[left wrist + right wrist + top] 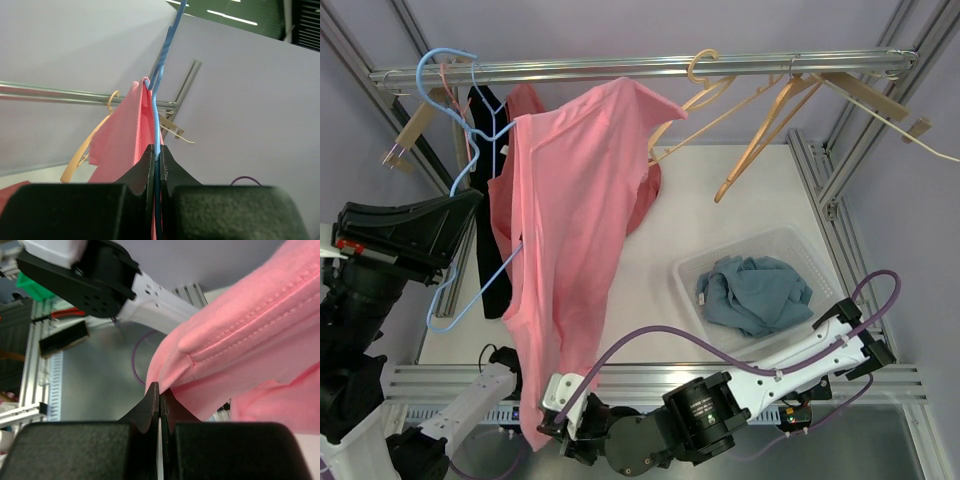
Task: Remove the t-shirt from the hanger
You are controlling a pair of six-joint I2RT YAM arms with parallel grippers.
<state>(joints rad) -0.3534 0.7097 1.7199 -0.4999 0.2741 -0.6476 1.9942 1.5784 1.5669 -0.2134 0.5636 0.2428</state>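
Note:
A pink t-shirt [565,250] hangs skewed from a light blue wire hanger [470,170] whose hook is off the metal rail [620,68]. My left gripper [472,203] is shut on the hanger's wire; in the left wrist view the blue wire [157,112] runs up from between my closed left gripper [158,150], with the pink shirt [122,142] draped to its left. My right gripper [548,420] is low at the front, shut on the shirt's bottom edge. In the right wrist view the pink hem [235,345] is pinched in my right gripper [160,389].
A white basket [690,265] holding a blue-grey cloth [755,292] sits at the right. Wooden hangers [760,120] hang on the rail's right part. A black garment [490,230] and a red garment [645,205] hang behind the shirt. Frame posts stand on both sides.

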